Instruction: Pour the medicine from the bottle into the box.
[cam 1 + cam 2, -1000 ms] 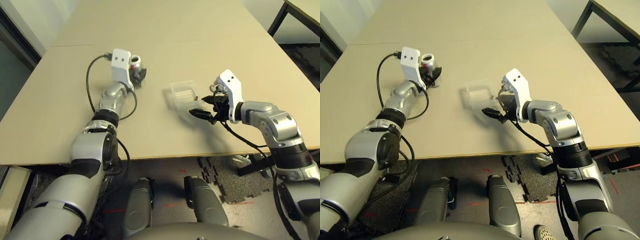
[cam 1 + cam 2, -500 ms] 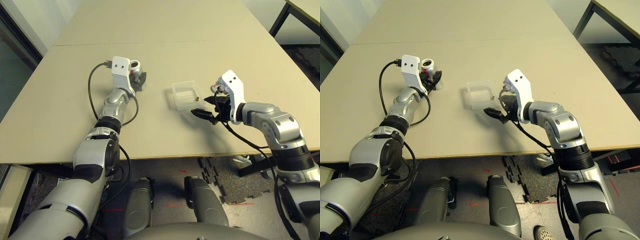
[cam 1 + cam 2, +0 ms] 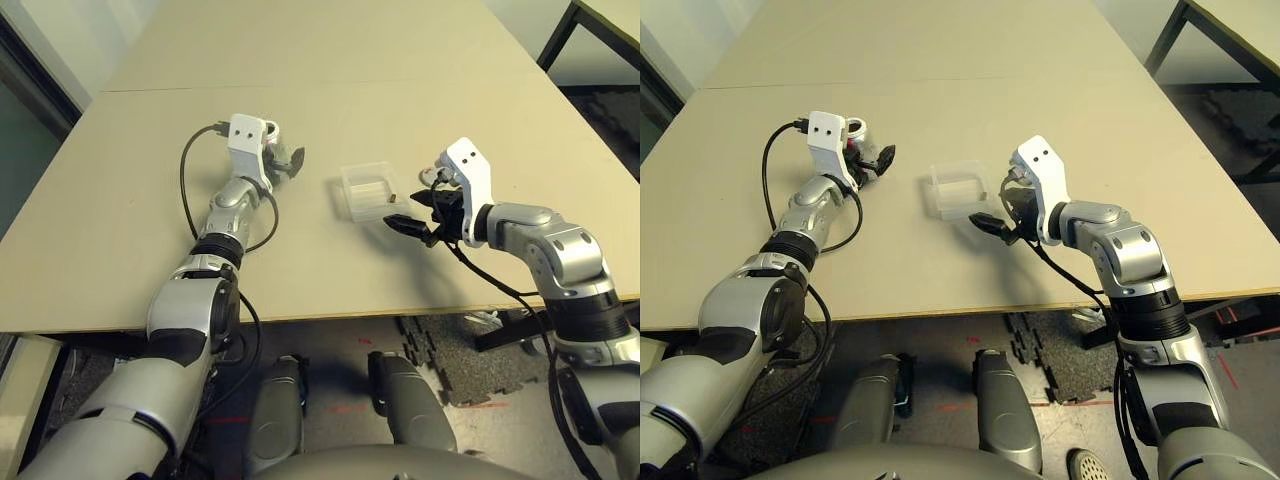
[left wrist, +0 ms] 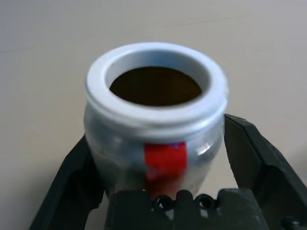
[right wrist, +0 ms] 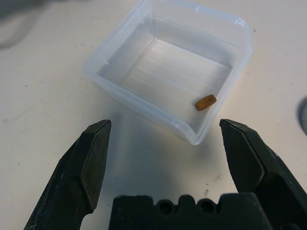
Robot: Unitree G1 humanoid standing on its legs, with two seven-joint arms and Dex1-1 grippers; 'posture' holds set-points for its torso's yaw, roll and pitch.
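The bottle (image 4: pixel 120 139) is a small silver-grey jar with a red mark. It stands upright on the table with its mouth uncovered, to the left of the box. My left gripper (image 3: pixel 282 158) is open, one black finger on each side of the bottle, and a gap shows at one finger (image 4: pixel 249 148). The box (image 3: pixel 366 190) is a clear shallow tray at mid-table, and one small brown pill (image 5: pixel 205 102) lies in it. My right gripper (image 3: pixel 408 212) is open with nothing in it, just at the box's near right corner.
A black cable (image 3: pixel 184 175) loops from my left wrist over the table. The table's front edge (image 3: pixel 330 312) runs just below both forearms. Another table's leg (image 3: pixel 556 35) stands at the far right. A seam (image 3: pixel 400 84) crosses the tabletop farther back.
My left gripper was shut on the bottle and has now opened around it. The bottle has been set down on the table. My right arm and the box have not moved.
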